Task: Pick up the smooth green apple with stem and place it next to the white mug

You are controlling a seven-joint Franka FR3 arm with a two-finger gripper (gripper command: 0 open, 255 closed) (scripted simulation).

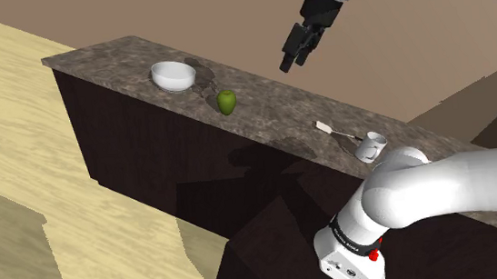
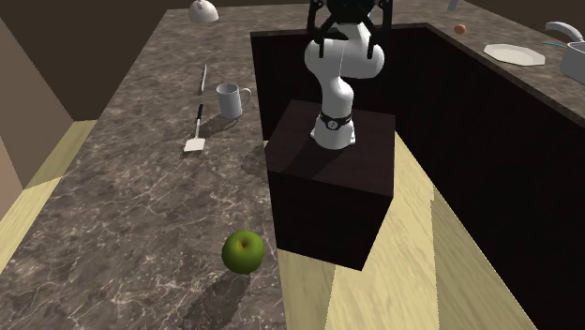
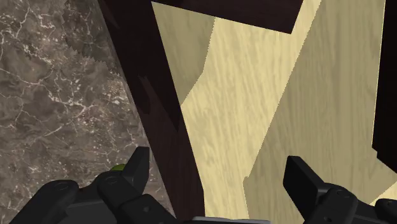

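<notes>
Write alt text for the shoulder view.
The open black gripper hangs in the air, holding nothing. Below, a green apple sits on the stone counter between a white bowl and a white mug.

Home kitchen: stone countertop, dark cabinets, sink, plate, mug, bowl, spatula, wood floor.

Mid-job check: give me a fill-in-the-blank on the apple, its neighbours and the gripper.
The apple is ____ in colour. It lies on the counter between the spatula and the ____. The gripper hangs above the counter, ____ and empty.
Missing: green; bowl; open.
</notes>
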